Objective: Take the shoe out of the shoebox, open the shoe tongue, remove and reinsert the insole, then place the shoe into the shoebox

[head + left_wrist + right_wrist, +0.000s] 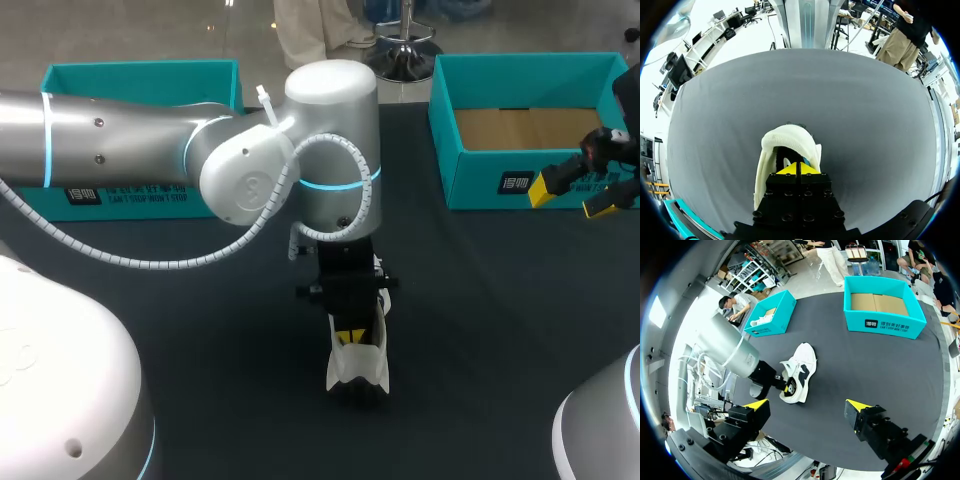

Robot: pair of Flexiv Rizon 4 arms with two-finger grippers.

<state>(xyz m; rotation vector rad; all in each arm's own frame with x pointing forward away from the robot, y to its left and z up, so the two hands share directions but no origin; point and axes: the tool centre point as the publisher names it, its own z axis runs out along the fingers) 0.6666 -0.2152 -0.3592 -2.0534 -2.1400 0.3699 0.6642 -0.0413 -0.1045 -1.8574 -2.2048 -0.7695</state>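
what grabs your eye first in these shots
The big silver left arm stretches across to mid-table, the left gripper down in the mouth of a white shoe. A teal left shoebox and right shoebox stand at the far side. The right one is empty, with the right gripper open just in front.

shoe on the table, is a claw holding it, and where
Left claw is shut in the opening of the shoe, seemingly pinching something thin inside; which part cannot be told. Right claw is open, empty.
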